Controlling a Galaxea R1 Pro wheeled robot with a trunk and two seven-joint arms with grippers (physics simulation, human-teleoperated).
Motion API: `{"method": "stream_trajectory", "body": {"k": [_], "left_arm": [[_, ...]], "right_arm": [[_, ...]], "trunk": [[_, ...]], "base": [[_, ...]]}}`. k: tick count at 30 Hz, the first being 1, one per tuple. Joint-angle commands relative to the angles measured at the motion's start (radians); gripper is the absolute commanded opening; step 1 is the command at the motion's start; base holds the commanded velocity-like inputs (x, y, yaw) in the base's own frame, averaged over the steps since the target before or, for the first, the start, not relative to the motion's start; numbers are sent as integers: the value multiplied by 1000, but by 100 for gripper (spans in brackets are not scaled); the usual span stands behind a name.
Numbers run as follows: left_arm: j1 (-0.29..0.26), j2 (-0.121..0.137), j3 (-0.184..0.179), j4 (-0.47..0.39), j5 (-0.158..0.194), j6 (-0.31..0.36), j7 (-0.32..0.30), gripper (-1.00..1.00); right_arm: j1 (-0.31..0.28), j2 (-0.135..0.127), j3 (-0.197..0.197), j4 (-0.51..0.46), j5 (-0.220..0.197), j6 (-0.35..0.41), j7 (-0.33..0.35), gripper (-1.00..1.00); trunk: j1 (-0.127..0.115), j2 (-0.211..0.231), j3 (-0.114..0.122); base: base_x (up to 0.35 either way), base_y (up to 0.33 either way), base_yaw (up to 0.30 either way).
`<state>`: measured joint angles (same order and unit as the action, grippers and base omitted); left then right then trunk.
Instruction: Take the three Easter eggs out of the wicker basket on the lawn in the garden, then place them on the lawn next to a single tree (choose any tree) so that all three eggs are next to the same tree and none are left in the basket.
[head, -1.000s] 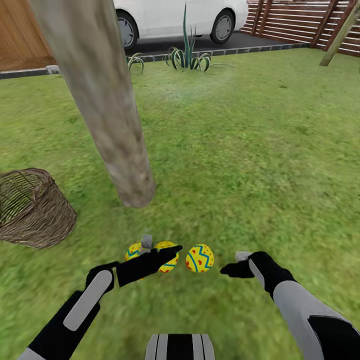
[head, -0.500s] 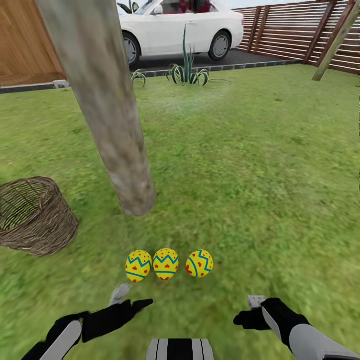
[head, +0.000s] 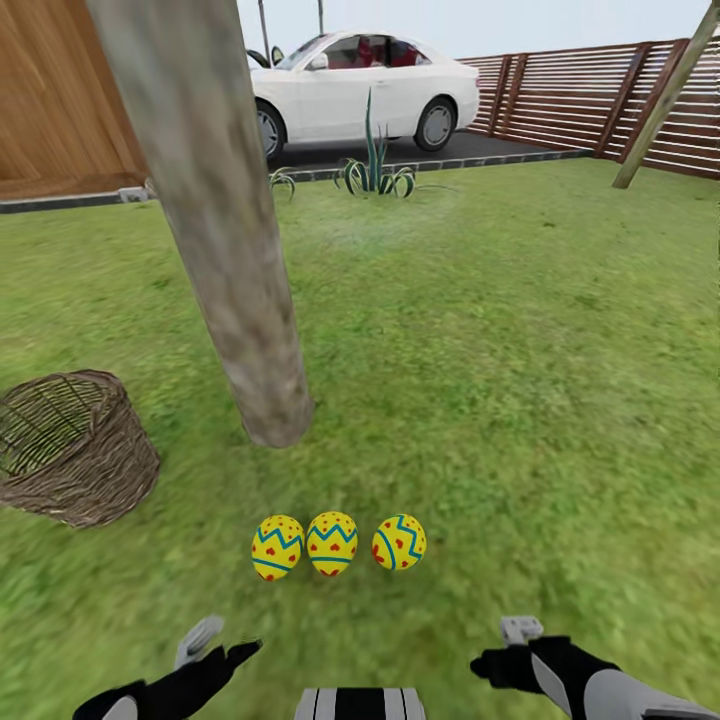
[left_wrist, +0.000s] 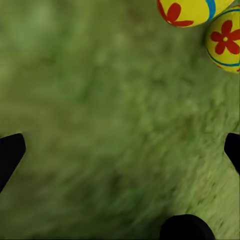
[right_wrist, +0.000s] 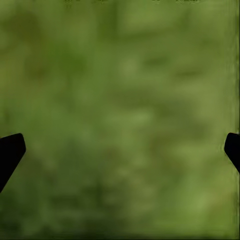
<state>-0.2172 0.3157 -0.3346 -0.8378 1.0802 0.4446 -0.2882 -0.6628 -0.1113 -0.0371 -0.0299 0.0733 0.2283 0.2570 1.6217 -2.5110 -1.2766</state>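
Though the job looks finished from here, a few risks remain. The three Easter eggs (head: 333, 543) lie in a row on the lawn (head: 520, 380) at lower centre of the head view, just below the foot of the tree (head: 235, 290), the left two touching or nearly so, the third slightly apart to the right. The wicker basket (head: 72, 462) sits at the left edge, tilted a little, and no egg shows through what can be seen of its weave (the far inner wall is partly hidden, so I cannot be fully sure). Left claw (head: 215, 645) at the bottom left holds nothing, fingers spread wide in the left wrist view, where two eggs show at the upper right corner. Right claw (head: 505, 650) at the bottom right is likewise spread and empty, only grass beneath it. Hazards, as I judge them: eggs are round and the grass offers little hold, so a brush from the left arm, nearest them, could send one rolling from the trunk; a forward move of the base could do the same. Safest to keep both arms clear.
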Motion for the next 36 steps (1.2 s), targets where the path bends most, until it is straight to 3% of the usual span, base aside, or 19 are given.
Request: {"method": "stream_trajectory", "body": {"k": [1, 7, 11, 13, 16, 31, 36], "left_arm": [[-1, 0, -3, 12, 7, 2, 12, 100], [-1, -3, -5, 80, 5, 0, 52, 100], [-1, -21, -5, 113, -69, 0, 55, 100], [-1, -35, -5, 118, -109, 0, 55, 100], [-1, -48, -4, 140, -141, -1, 55, 100], [-1, -62, -4, 227, -151, -35, 57, 100], [28, -49, 2, 199, -143, -34, 58, 100]], "right_arm": [[0, -1, -4, 0, 5, 4, -3, 100], [30, 0, -4, 4, 8, -35, -24, 100], [64, 3, -4, 12, 7, -136, -26, 100], [71, 4, -4, 15, 7, -154, -26, 100], [80, 4, -4, 18, 7, -164, -26, 100], [112, 3, -4, 18, 3, -175, -25, 100], [88, -3, -6, 35, 8, -169, -23, 100]], "trunk": [[-1, 0, 3], [-3, 1, 27], [-5, 2, 42], [-6, 3, 50], [-7, 4, 61], [-14, 7, 119], [-14, 7, 119]], "base": [[0, 0, 0], [0, 0, 0], [0, 0, 0], [0, 0, 0], [0, 0, 0], [0, 0, 0], [0, 0, 0]]}}
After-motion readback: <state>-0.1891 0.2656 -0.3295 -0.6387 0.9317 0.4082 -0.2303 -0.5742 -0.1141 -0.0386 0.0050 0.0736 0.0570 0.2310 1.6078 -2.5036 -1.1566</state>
